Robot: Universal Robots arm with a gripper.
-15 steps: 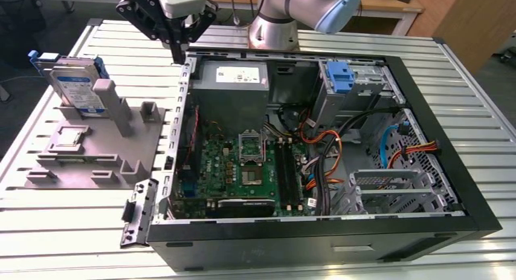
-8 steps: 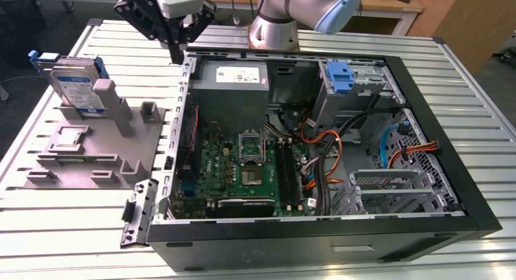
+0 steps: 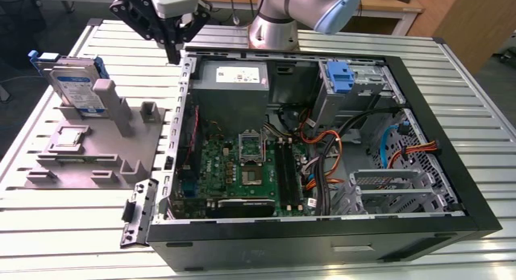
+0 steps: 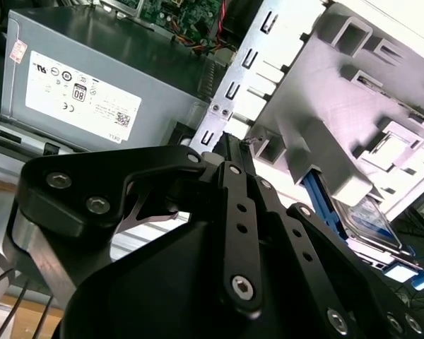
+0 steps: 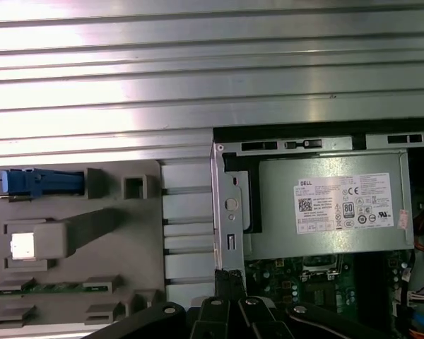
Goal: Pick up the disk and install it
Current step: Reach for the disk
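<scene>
Nearest in the exterior view: black PC case [image 3: 322,234] lying open on the slatted metal table [image 3: 48,225], w/ green mobo [image 3: 241,165] and orange cables [image 3: 322,141] inside. On the exterior view's left, just beside the case, sits a grey fixture plate [image 3: 81,156] w/ several holders. Farther back on that plate the disk [image 3: 74,86] stands on edge in a holder: silver body, white-and-blue label, blue bracket round it. In the first wrist view the disk [image 5: 39,182] shows edge-on, mostly blue bracket; in the second wrist view the disk [image 4: 371,219] sits behind a grey holder. At the back of the case is the grey PSU [image 3: 234,80] in the corner, w/ the blue carrier [image 3: 340,80] upright on the exterior view's right of it. The gripper [image 3: 174,56] hangs at the case's rim near the PSU corner, btw. PSU and fixture plate, well apart from the disk. Its fingers [image 4: 233,152] are pressed together, holding nothing. Can't tell if the tips touch the rim. The silver arm [image 3: 282,20] is farthest back.
</scene>
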